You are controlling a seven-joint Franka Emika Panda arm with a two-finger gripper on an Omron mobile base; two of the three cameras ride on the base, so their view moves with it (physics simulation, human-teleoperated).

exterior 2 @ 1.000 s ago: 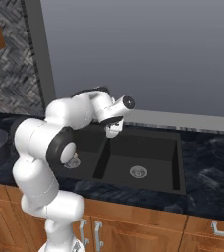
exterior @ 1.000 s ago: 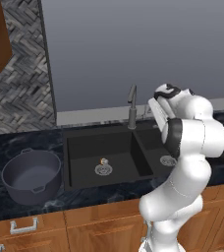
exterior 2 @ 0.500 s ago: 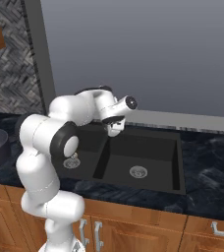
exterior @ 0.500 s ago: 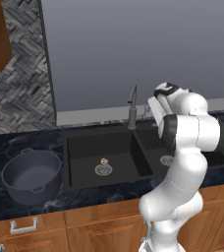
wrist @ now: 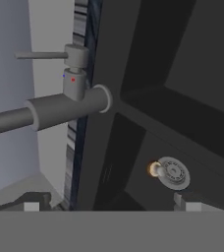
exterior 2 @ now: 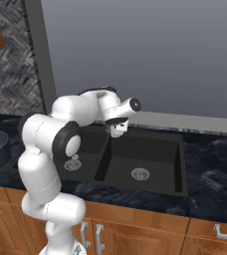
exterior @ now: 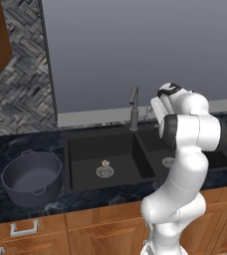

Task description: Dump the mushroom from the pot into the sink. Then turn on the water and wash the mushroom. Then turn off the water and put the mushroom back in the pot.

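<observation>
1. We see the pot (exterior: 33,178) on the surface (exterior: 1,149) left of the sink (exterior: 85,149); we judge it rigid and heavy, best lifted by a loop handle.
2. The mushroom (exterior: 105,163) lies in the wider basin beside the drain (exterior: 104,172); we judge it light, soft, easily crushed, so pinch the cap gently.
3. Our hand (exterior 2: 117,130) hangs released near the faucet (exterior: 133,107), whose thin lever (wrist: 41,55) should push stiffly.
4. We read no writing.

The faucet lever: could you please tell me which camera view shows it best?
The hand view: the faucet is close, and its thin lever sticks out clearly against the wall. The left base view shows the faucet small and whole. In the right base view the arm covers it.
</observation>
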